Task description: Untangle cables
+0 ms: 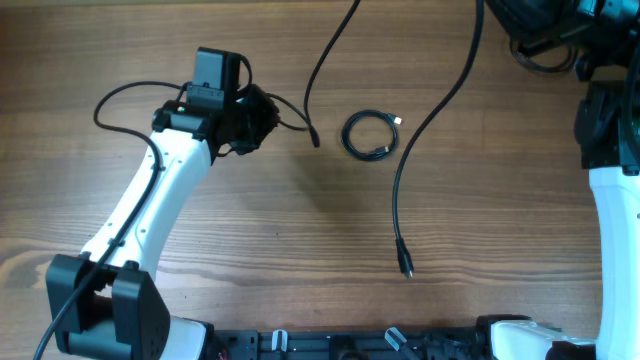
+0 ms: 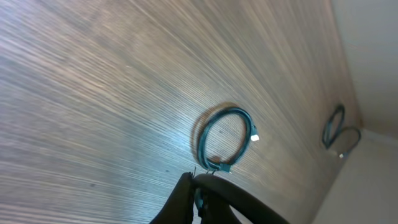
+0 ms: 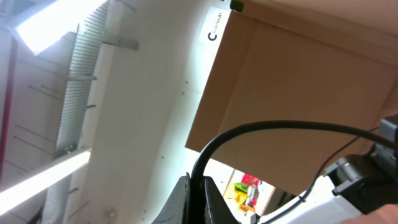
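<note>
A small coiled black cable [image 1: 372, 135] lies on the wooden table right of centre; it also shows in the left wrist view [image 2: 225, 140]. Two long black cables run down from the top edge: one ends in a plug [image 1: 315, 140] beside my left gripper, the other [image 1: 420, 130] ends in a plug near the front. My left gripper [image 1: 262, 118] is shut on a black cable [image 2: 261, 202] well above the table, left of the coil. My right gripper [image 3: 202, 186] is shut on a black cable [image 3: 280, 127], raised and pointing sideways. A second small coil [image 2: 334, 129] lies far off.
The left arm [image 1: 150, 210] crosses the left half of the table [image 1: 250, 230]. The right arm [image 1: 612, 190] stands along the right edge, with a dark mass of robot wiring [image 1: 545, 45] at the top right. A black rail [image 1: 330, 345] runs along the front edge.
</note>
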